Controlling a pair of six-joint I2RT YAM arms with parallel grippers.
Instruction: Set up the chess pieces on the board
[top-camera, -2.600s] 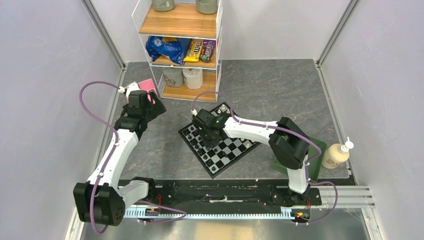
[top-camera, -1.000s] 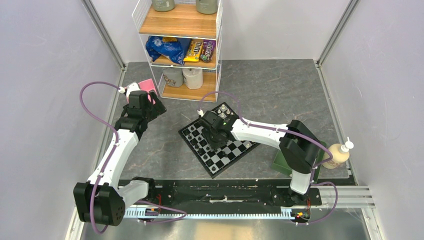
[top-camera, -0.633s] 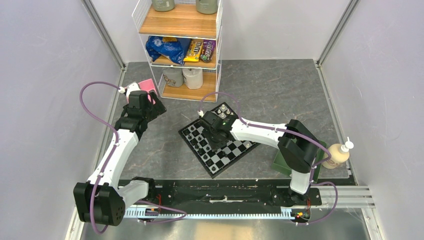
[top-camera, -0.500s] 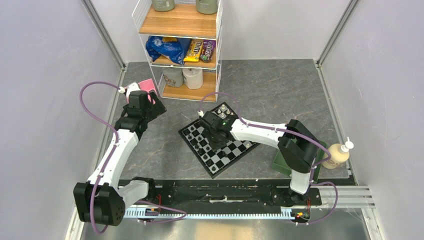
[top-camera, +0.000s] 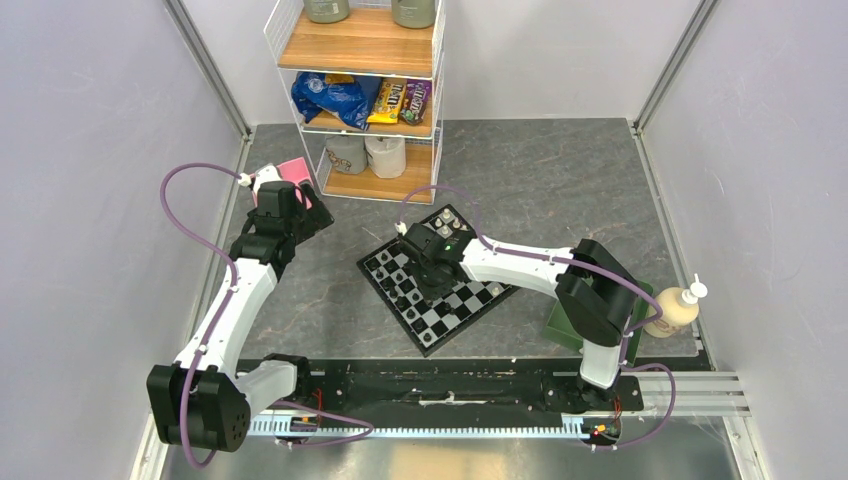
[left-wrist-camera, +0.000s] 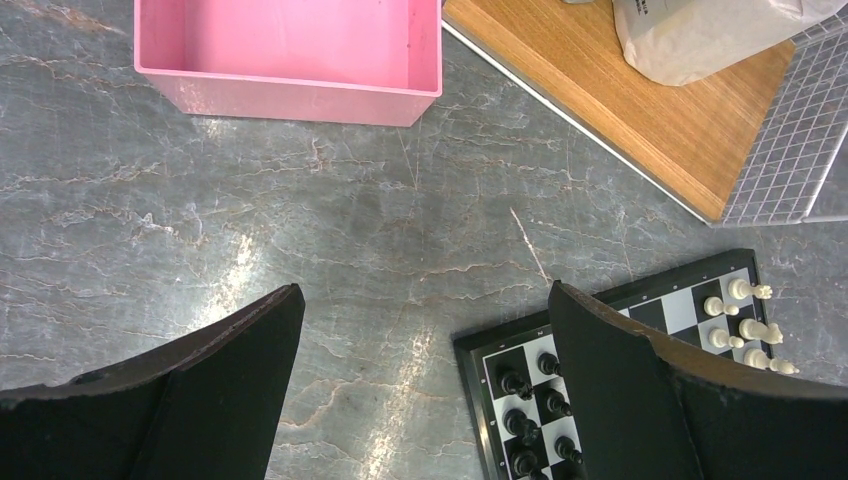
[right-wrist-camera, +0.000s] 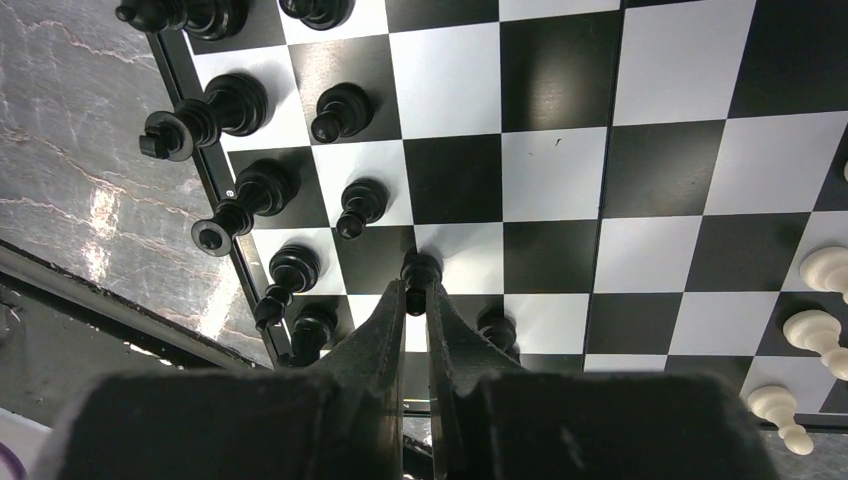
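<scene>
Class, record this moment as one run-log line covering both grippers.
right gripper: shut on black pawn over board | left gripper: open, empty, over table near pink box

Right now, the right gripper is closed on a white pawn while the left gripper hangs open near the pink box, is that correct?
Not quite: the right wrist view shows the right gripper closed on a black pawn, not a white one; the rest holds.

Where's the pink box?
In the top view, the pink box lies at the table's far left, beside the wire shelf, partly behind the left arm.
</scene>
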